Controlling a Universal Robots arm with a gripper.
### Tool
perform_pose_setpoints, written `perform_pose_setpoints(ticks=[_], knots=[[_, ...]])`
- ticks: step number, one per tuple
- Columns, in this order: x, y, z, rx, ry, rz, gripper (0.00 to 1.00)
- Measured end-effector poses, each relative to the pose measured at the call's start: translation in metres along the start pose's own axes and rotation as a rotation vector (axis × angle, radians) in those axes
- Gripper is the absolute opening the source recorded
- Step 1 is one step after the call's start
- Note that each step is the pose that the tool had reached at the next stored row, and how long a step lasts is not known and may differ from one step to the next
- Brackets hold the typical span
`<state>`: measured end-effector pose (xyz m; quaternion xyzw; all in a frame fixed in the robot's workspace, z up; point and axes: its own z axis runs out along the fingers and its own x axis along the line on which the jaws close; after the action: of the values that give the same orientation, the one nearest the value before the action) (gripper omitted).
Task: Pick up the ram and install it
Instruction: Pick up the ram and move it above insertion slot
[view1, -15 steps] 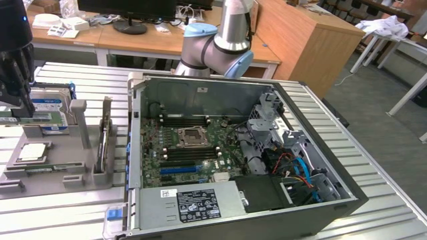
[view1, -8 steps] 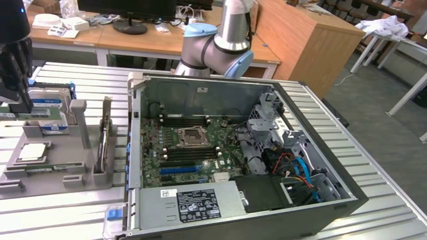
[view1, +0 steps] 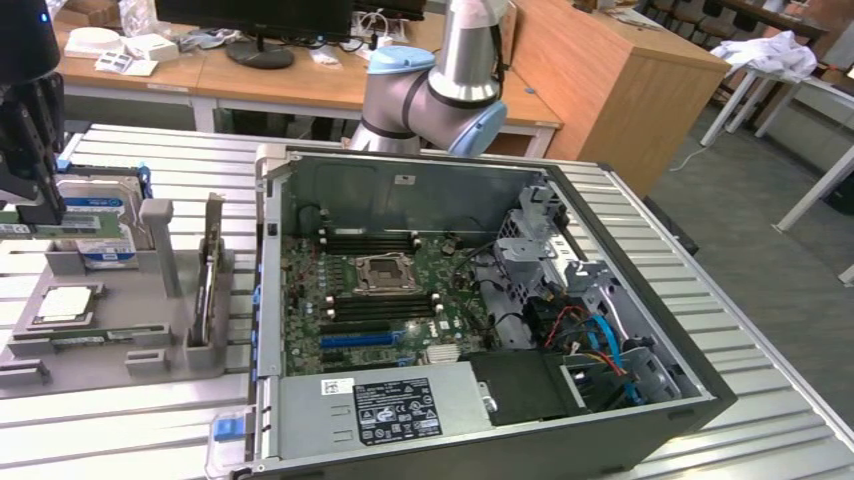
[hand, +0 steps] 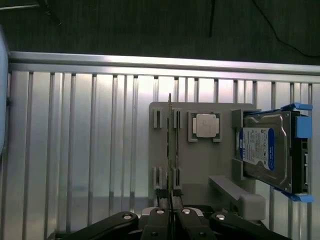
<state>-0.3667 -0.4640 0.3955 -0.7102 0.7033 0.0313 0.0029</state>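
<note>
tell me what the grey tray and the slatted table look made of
Grey tray: probably matte plastic; flat, dull, even grey with no glare. Slatted table: likely bare aluminium; silvery ribs with bright streaky reflections.

Ram edge-on, chips hidden; 1 end buried in hand; hand body cropped at picture edge.

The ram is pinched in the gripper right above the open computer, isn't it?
Not quite. The ram is pinched in the gripper, but it is above the grey holder, next to the hard drive, not above the open computer. The wrist view shows the holder under it.
</note>
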Motion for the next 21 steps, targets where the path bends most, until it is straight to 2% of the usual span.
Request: perform_pose_setpoints(ticks=[8, 21], knots=[[0.000, -0.0037, -0.0001, 0.0001, 0.0000, 0.000, 0.12], [0.000, -0.0285, -0.0012, -0.0001, 0.0000, 0.000, 0.12]])
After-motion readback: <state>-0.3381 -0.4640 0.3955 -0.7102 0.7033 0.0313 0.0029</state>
